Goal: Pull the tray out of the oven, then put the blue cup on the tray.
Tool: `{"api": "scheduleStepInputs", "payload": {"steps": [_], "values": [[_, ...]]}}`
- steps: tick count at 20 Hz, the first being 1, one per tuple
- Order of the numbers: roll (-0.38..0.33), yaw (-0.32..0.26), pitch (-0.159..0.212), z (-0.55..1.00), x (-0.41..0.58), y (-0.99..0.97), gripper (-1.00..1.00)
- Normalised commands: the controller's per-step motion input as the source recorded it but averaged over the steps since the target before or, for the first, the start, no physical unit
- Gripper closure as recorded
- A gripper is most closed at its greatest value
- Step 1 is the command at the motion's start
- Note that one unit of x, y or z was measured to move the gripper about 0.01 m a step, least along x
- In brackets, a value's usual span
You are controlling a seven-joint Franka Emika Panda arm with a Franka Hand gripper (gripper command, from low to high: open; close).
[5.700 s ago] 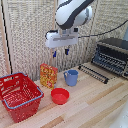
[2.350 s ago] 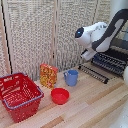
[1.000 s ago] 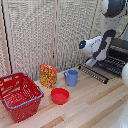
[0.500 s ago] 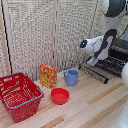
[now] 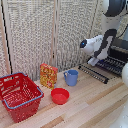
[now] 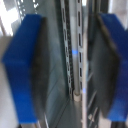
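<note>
The oven [image 5: 120, 50] stands at the exterior view's right with its door [image 5: 93, 73] folded down onto the table. The tray [image 5: 112, 65], a dark rack of thin bars, lies in its mouth. My gripper [image 5: 93, 61] reaches down at the tray's front edge. In the wrist view my gripper [image 6: 72, 65] is closing, its blue pads [image 6: 25, 65] less than half open on either side of the tray's thin bars [image 6: 76, 60], not touching them. The blue cup [image 5: 71, 77] stands upright on the table, well away from the gripper toward the exterior view's left.
A red bowl [image 5: 60, 95] sits in front of the cup. An orange box [image 5: 48, 75] stands beside the cup, and a red basket [image 5: 19, 95] is at the exterior view's far left. A slatted screen [image 5: 45, 30] backs the wooden table [image 5: 90, 105].
The arm has swung from above the cup over to the oven front and lowered there. In the last second it has barely moved.
</note>
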Motion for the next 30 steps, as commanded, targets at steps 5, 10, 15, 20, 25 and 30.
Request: {"api": "scheduleStepInputs", "payload": {"steps": [5,10,15,20,25,30], "values": [[0.038,-0.065,0.0,-0.02,-0.023,-0.17,1.0],[0.244,-0.021,-0.088,0.03,0.032,0.41,1.0],[0.29,-0.047,-0.107,0.17,0.129,0.63,1.0],[0.269,-0.039,-0.093,0.15,0.163,0.65,1.0],[0.115,-0.026,-0.083,0.01,0.142,0.73,1.0],[-0.018,0.063,0.008,-0.07,0.193,0.11,-1.0]]}}
